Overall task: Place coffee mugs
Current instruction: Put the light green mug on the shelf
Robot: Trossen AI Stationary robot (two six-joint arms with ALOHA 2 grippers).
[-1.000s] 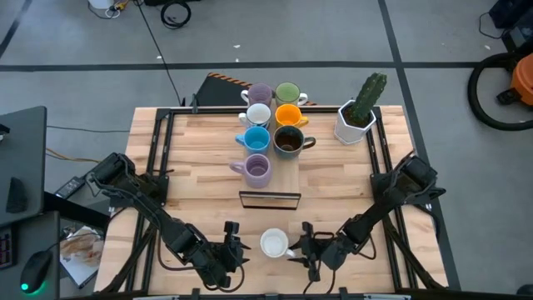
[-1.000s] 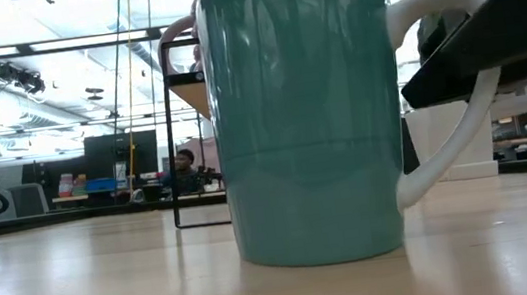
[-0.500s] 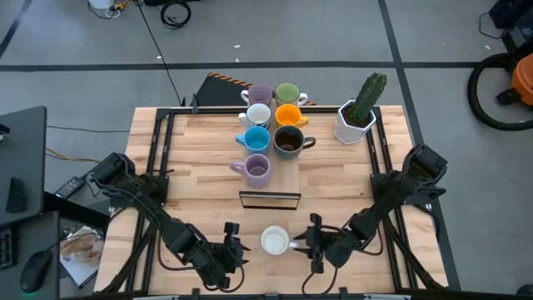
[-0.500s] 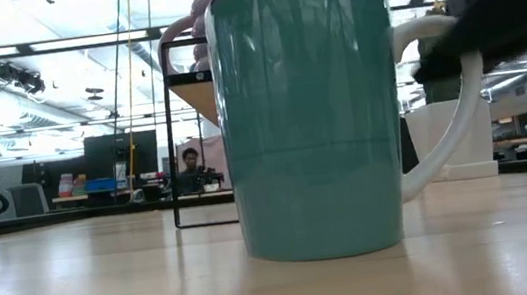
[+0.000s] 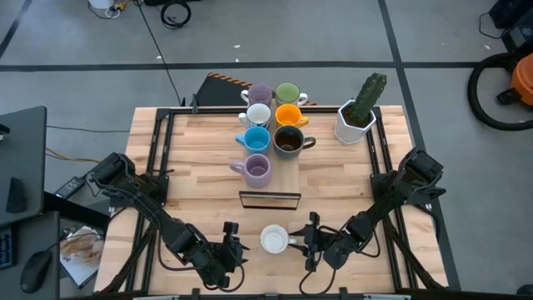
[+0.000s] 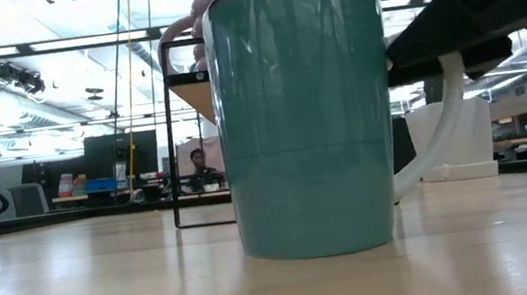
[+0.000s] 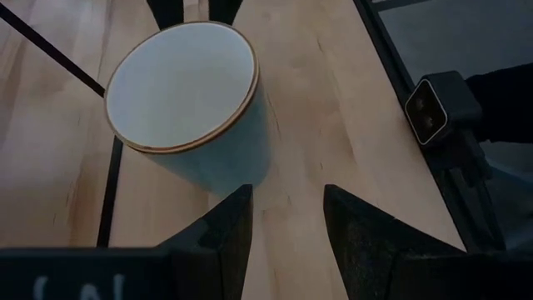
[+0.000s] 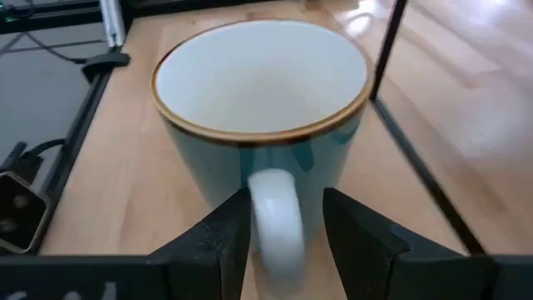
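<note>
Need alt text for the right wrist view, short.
The right gripper's two dark fingers straddle the white handle of a teal mug, white inside with a brown rim, standing upright on the wooden table. A thin black frame stands behind the mug.

Mug [image 7: 187, 108] upright beyond parted fingers [image 7: 221, 242] (handle seemingly hidden).

We look straight down on the whole worktop [image 5: 208, 187] from above. Our low camera sits at worktop level, right against the teal mug [image 6: 302, 113], facing the room behind. Each wrist camera looks past its own fingers, close on that same mug [image 7: 187, 100] [image 8: 262, 108] from opposite sides; all four views share it.
</note>
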